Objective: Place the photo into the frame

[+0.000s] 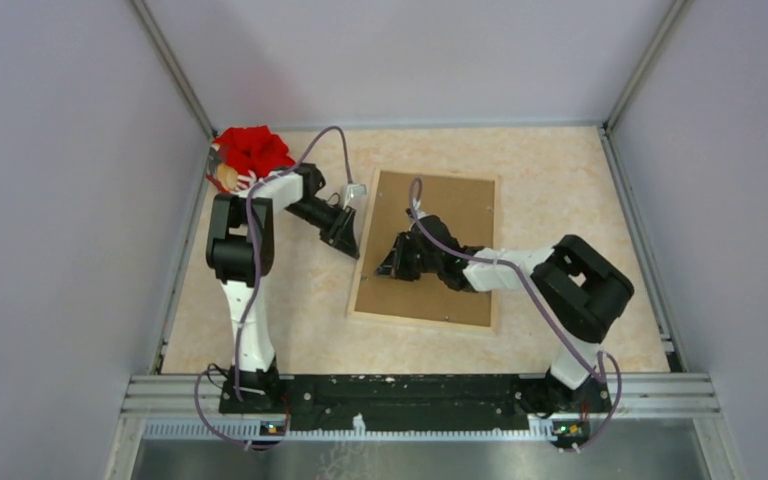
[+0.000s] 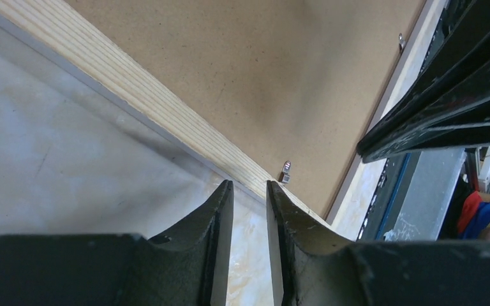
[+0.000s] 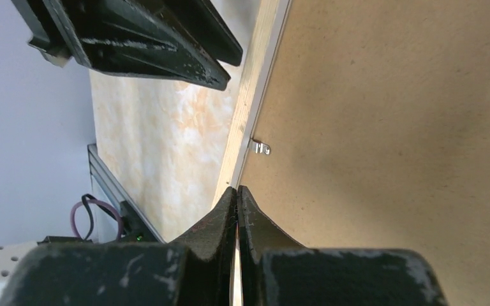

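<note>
The frame (image 1: 420, 322) lies back up on the table, its light wood rails around a brown backing board (image 1: 460, 215). The photo is hidden. My left gripper (image 1: 348, 245) is narrowly open and empty, low beside the frame's left rail (image 2: 147, 102); its tips (image 2: 250, 183) are just outside that rail. My right gripper (image 1: 385, 268) is shut over the board's left part, its tips (image 3: 237, 188) close to the left rail (image 3: 252, 83). The board fills only part of the left wrist view (image 2: 261, 76) and of the right wrist view (image 3: 389, 115).
A small metal clip (image 3: 261, 148) sits at the board's left edge, also in the left wrist view (image 2: 286, 171). A red bundle (image 1: 252, 150) lies in the back left corner. Grey walls enclose the table on three sides.
</note>
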